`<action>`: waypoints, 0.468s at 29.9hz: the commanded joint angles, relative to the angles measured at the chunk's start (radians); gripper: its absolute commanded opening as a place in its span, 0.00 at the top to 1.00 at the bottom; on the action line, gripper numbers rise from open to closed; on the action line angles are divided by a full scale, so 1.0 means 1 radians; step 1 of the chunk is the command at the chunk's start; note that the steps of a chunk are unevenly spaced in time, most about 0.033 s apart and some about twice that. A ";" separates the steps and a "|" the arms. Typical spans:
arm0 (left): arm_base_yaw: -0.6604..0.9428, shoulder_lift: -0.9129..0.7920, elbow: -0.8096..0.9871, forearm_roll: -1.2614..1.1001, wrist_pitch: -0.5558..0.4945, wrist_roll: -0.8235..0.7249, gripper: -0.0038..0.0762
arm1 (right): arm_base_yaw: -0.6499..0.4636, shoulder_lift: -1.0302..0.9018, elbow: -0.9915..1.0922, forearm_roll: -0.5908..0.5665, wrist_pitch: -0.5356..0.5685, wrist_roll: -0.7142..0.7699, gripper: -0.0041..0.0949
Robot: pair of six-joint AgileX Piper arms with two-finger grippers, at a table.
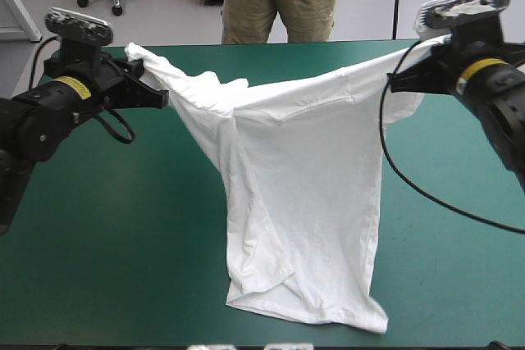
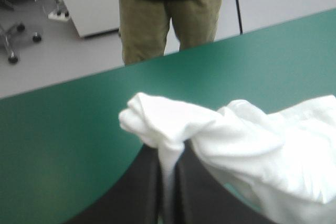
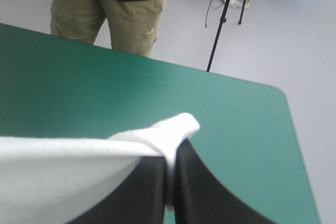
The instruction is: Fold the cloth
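The left gripper (image 2: pixel 170 156) and right gripper (image 3: pixel 169 157) each pinch a corner of the white T-shirt (image 1: pixel 312 186). Bunched cloth covers their tips. The T-shirt hangs between them, its bottom edge lying on the teal-green table (image 1: pixel 123 268).

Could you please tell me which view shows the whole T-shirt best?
The high view: the T-shirt hangs stretched between the left gripper and right gripper, hem included. Each wrist view shows only a pinched bunch of it.
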 commanded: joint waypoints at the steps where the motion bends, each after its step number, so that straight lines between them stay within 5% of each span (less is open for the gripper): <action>1: -0.006 0.052 0.008 0.041 -0.096 -0.052 0.96 | -0.109 0.078 -0.016 0.141 -0.129 -0.021 0.98; 7: -0.002 0.197 0.008 0.071 -0.155 -0.079 0.96 | -0.286 0.253 -0.017 0.553 -0.197 -0.230 0.98; 14: 0.089 0.363 0.008 0.060 -0.206 -0.187 0.96 | -0.388 0.423 -0.017 0.588 -0.234 -0.224 0.98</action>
